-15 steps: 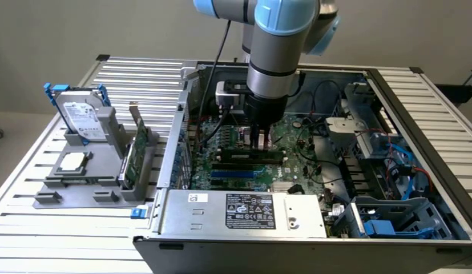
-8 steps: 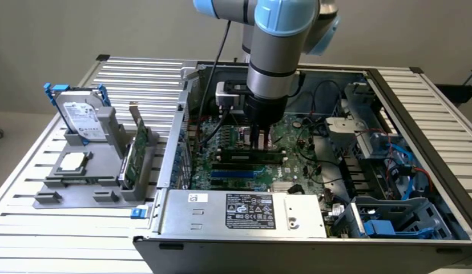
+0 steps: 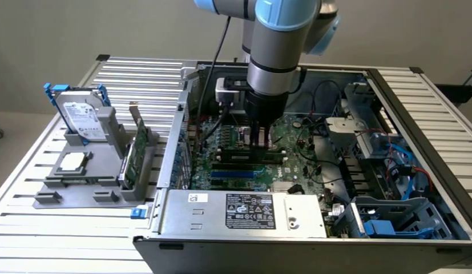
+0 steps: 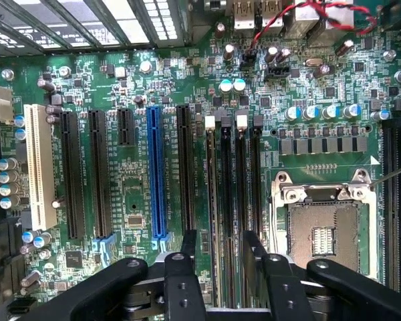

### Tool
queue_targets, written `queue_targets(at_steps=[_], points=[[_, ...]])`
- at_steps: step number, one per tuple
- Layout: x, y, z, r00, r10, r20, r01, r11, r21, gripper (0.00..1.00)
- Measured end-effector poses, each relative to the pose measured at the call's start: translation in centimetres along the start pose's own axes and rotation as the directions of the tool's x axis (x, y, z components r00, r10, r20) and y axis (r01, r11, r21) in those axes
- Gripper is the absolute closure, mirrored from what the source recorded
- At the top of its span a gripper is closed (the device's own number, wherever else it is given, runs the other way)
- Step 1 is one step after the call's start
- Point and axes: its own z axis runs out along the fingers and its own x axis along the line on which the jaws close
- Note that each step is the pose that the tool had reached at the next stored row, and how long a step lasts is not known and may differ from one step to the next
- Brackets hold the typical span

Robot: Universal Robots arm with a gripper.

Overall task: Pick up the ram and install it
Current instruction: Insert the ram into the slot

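Partly spread: gripper (image 4: 220,235) part open, with nothing between the two fingers (image 4: 187,267). Black, blocky, matte, bolted to curved black links. No touch on anything that can be made out.

Directly under the gap, standing on edge in one of the slots (image 4: 242,200): the ram (image 3: 247,153), a long narrow strip, dark along its face in the exterior view, upright and level. Whether fully clicked home cannot be told. In the wrist view, thin parallel black slots run straight out between the fingertips, with white latches at the far ends.

All on the motherboard (image 4: 134,194), green, glossy, crowded with small silver-topped capacitors and grey chips. To one side of the jaws, long black slots, then a bright blue slot (image 4: 154,174) and, farther off, a white slot (image 4: 39,167). To the other side, the CPU socket (image 4: 324,234), square, metal-framed, shiny.

Around all of this, the open case (image 3: 220,228), grey sheet metal, with black and blue cables.

Well away from the jaws, toward the exterior view's left, a grey plastic holder (image 3: 106,137) on the ribbed metal table (image 3: 37,234), carrying a silver hard drive (image 3: 80,117) with blue rails and a green card (image 3: 138,145) standing upright.
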Motion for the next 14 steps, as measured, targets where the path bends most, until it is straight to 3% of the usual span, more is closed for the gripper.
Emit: queue_targets(at_steps=[6,10,11,14], points=[[0.0,0.1,-1.71,1.0,0.0,0.0057,0.0,1.0,-0.0021,0.59],[0.1,0.18,-2.87,1.0,0.001,0.0091,-0.001,1.0,-0.003,0.74],[0.1,0.2,-3.02,1.0,0.002,0.0098,-0.002,1.0,-0.0032,0.74],[0.1,0.23,-3.18,0.9999,0.003,0.0118,-0.003,1.0,-0.0034,0.89]])
